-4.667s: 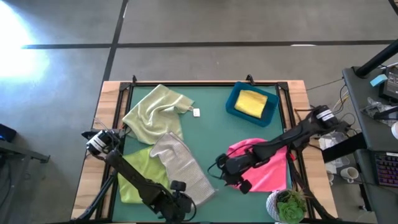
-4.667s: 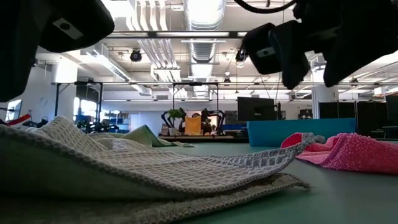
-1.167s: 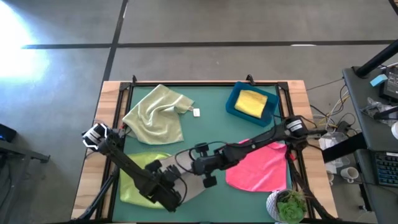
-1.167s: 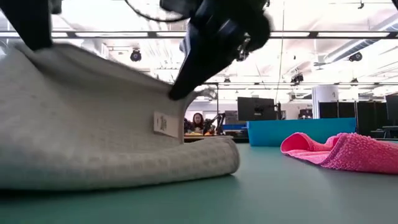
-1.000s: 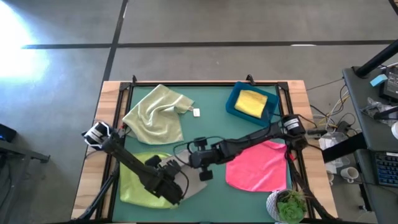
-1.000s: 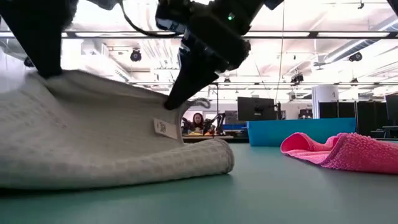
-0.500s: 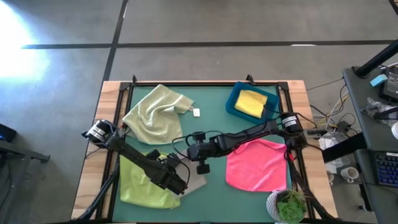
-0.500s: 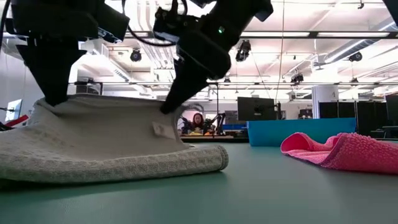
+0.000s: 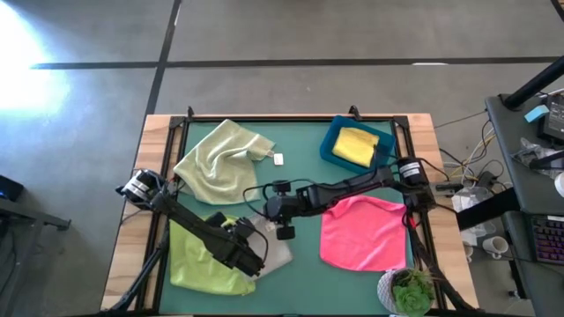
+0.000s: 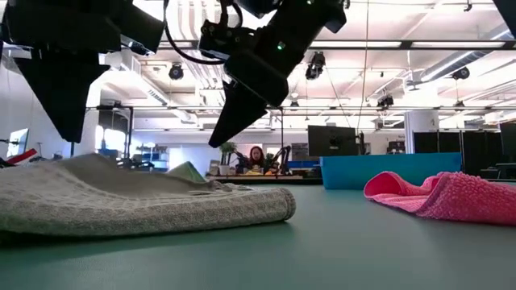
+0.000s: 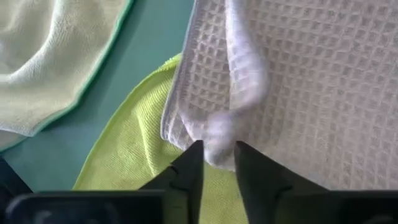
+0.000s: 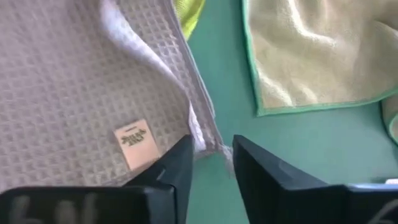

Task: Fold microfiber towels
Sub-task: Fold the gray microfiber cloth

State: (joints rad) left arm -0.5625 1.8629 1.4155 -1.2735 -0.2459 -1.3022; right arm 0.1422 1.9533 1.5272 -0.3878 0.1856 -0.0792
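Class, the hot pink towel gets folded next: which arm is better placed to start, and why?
Probably right: the hot pink towel lies on the right arm's side, under it; the left pincer is farther off, over the grey towel.

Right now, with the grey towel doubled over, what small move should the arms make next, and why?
Probably lift both hands clear of the light grey towel. In the low view it lies doubled over on the table, and the left hand and right hand hang just above it, fingers apart, gripping nothing. This fold looks finished, so backing away gives room for the next grasp.
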